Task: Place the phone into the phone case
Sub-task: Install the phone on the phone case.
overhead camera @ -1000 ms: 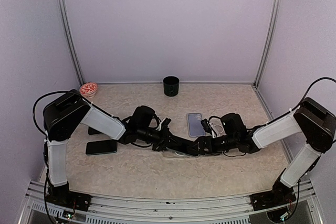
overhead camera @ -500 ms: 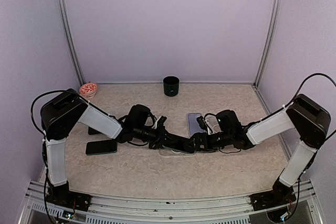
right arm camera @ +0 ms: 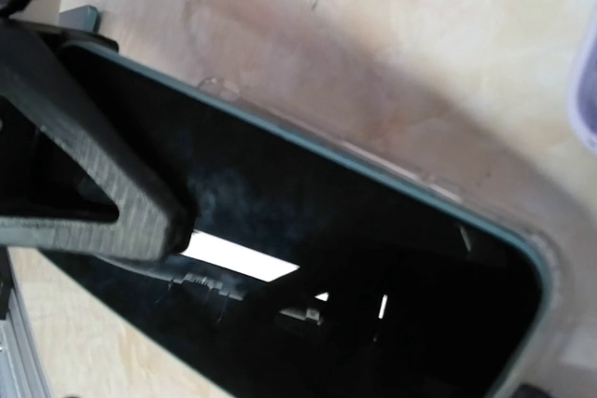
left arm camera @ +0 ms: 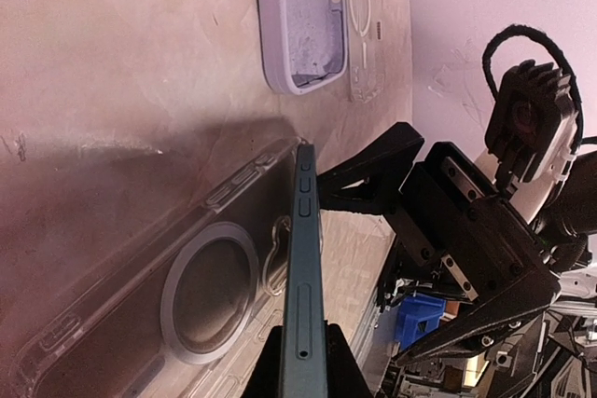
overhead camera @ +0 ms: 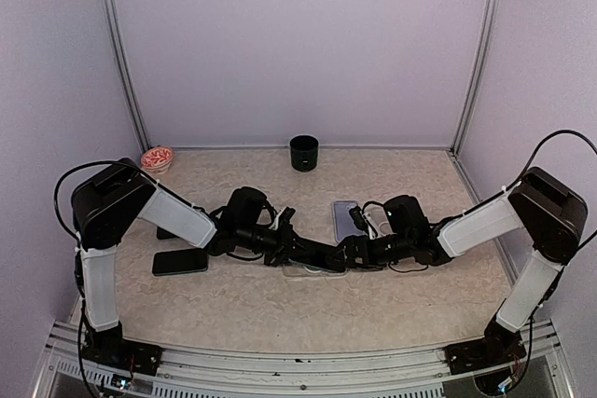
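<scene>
Phone (left arm camera: pixel 303 267) is tilting unseated over case (left arm camera: pixel 112 323) at 6 o'clock; your left gripper (left arm camera: pixel 303 370) is pinching it, right gripper (left arm camera: pixel 364 258) seemingly gaping.

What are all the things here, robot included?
teal phone: 1, dark teal, on edge over clear case
clear case: 1, see-through, flat, table centre
lavender case: 1, pale purple, behind the grippers
second clear case: 1, see-through, beside lavender case
black phones: 2, black, flat, table left
cup: 1, black, back centre
bowl: 1, red-white, back left
table: 1, beige, under everything
left gripper: 1, black, shut on teal phone
right gripper: 1, black, open, beside teal phone
</scene>
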